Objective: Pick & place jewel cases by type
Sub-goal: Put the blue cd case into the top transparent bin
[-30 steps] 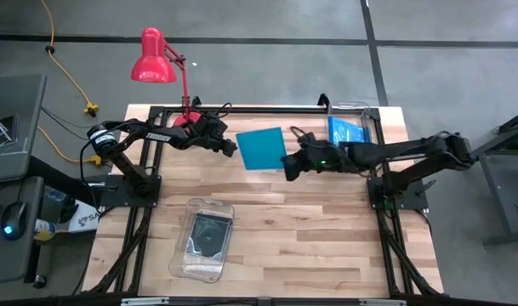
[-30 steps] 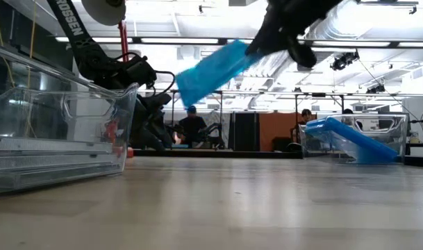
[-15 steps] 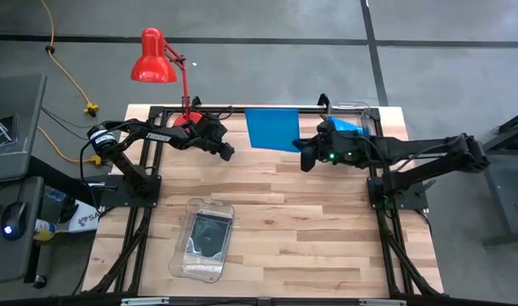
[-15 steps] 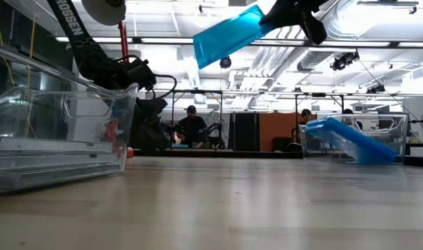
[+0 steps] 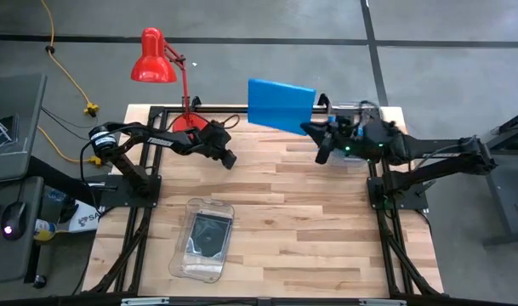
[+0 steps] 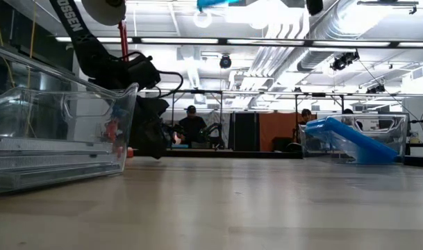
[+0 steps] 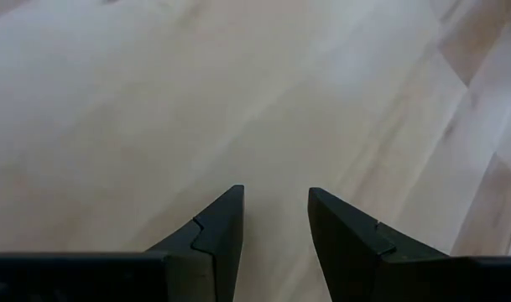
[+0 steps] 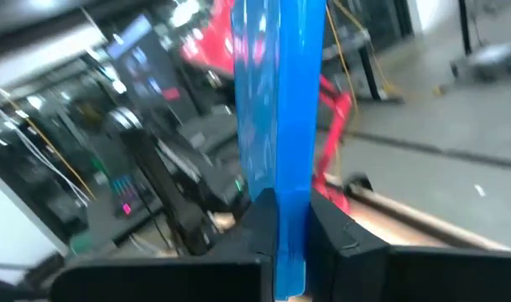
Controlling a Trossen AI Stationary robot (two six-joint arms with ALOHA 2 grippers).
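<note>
Your right end effector (image 8: 280, 239) grasps the blue jewel case (image 5: 280, 105) by one edge, high above the desk (image 5: 276, 221) near the far bin (thin, stiff, slick, brittle plastic). Left end effector (image 7: 276, 222) hangs released.

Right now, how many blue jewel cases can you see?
2. One blue case is clamped in the right end effector, lifted high over the table's far edge. Another blue case leans inside the far clear bin; the arm may hide more there.
</note>
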